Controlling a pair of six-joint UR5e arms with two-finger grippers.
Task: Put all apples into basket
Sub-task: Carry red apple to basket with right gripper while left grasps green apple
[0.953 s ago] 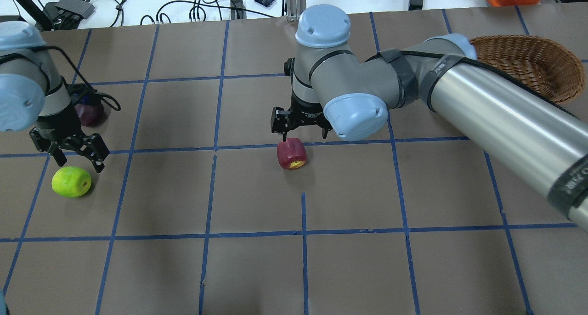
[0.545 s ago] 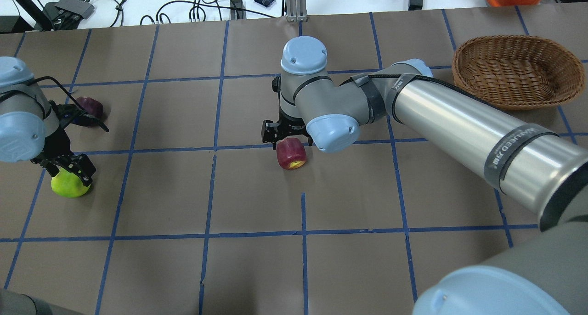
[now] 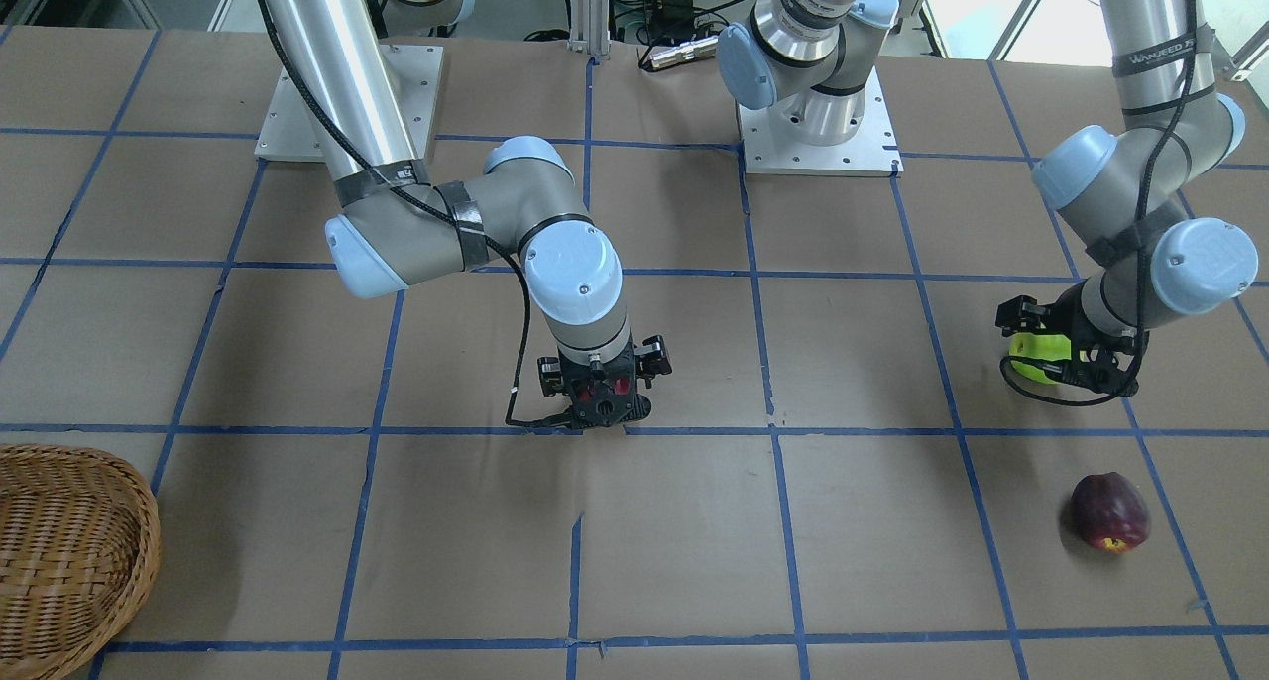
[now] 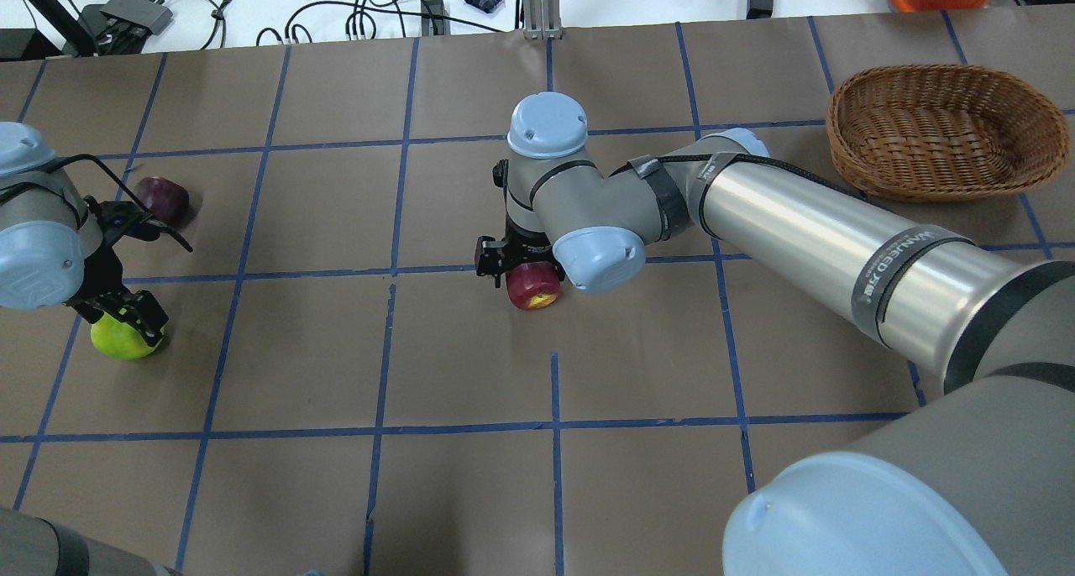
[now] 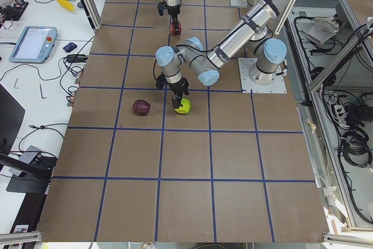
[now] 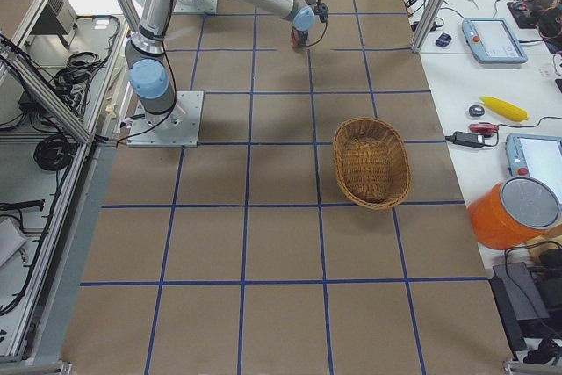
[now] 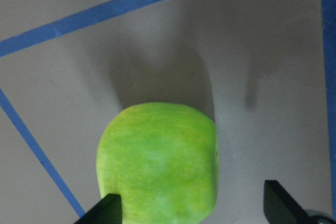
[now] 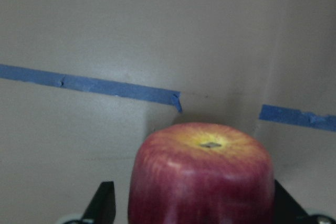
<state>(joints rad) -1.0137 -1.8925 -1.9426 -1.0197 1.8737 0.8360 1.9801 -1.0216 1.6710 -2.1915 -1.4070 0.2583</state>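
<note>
Apples (image 4: 532, 288) on table (image 4: 470, 492), basket (image 4: 941, 131) well apart

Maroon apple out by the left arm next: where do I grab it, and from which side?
Take the dark maroon apple across its widest middle, from straight above. It lies on the table with nothing touching it and seems tipped on its side, so its rounded flanks are open.

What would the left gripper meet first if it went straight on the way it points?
Probably the green apple: it lies between the open fingers of the left gripper, right below it. They might touch the table beside it at about the same time; depth is unclear.
</note>
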